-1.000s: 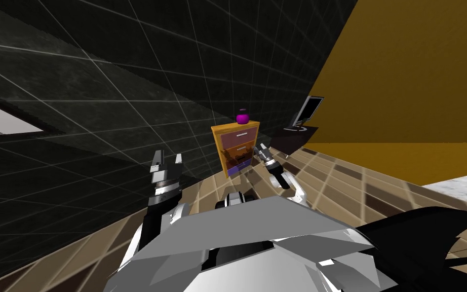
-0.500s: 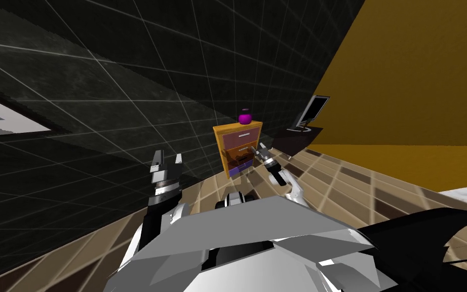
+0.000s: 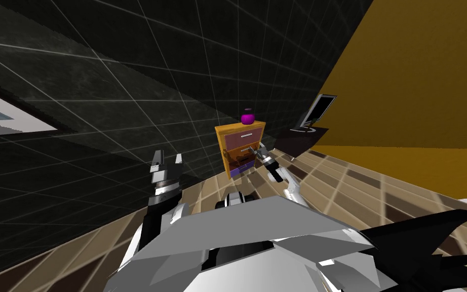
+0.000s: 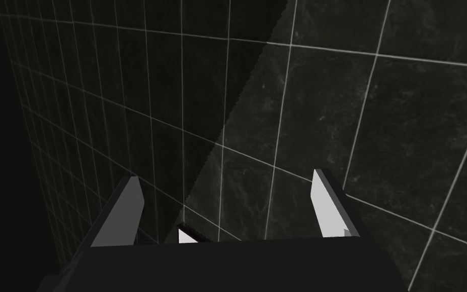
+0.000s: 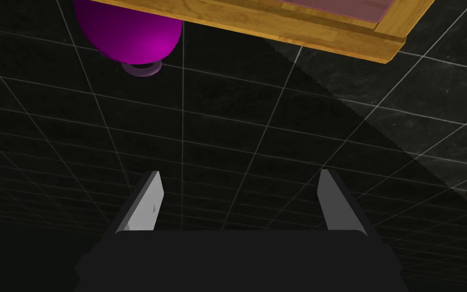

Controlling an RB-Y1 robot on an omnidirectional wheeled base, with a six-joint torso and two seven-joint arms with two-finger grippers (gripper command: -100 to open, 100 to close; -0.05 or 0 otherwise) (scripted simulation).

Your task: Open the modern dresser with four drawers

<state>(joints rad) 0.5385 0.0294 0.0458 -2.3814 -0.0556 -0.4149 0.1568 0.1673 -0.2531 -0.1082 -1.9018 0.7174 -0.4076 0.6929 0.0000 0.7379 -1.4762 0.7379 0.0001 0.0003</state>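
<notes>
the dresser (image 3: 240, 149) is seen in the head view standing upright on the tiled floor (image 3: 359, 187), its back against the dark tiled wall (image 3: 126, 101). its long axis runs vertically, as it is taller than it is wide. its stacked drawer fronts are turned out into the room, towards the robot: a pinkish one with a pale handle at the top, brown ones below and a purple one at the bottom. a purple vase (image 3: 247, 118) is set on its top. a dark desk (image 3: 298, 139) with a monitor (image 3: 318, 111) is placed just beside it, along the yellow wall (image 3: 420, 76).

the right gripper (image 3: 256, 150) is held out in front of the upper drawer fronts; whether they are touched cannot be told. in the right wrist view its fingers (image 5: 149, 203) are spread wide with nothing between them, and the dresser's wooden edge (image 5: 288, 25) and the vase (image 5: 128, 35) are seen beyond the tips.

the left gripper (image 3: 166, 159) is raised near the dark wall, well apart from the dresser, its fingers (image 4: 328, 203) likewise parted and nothing grasped.
</notes>
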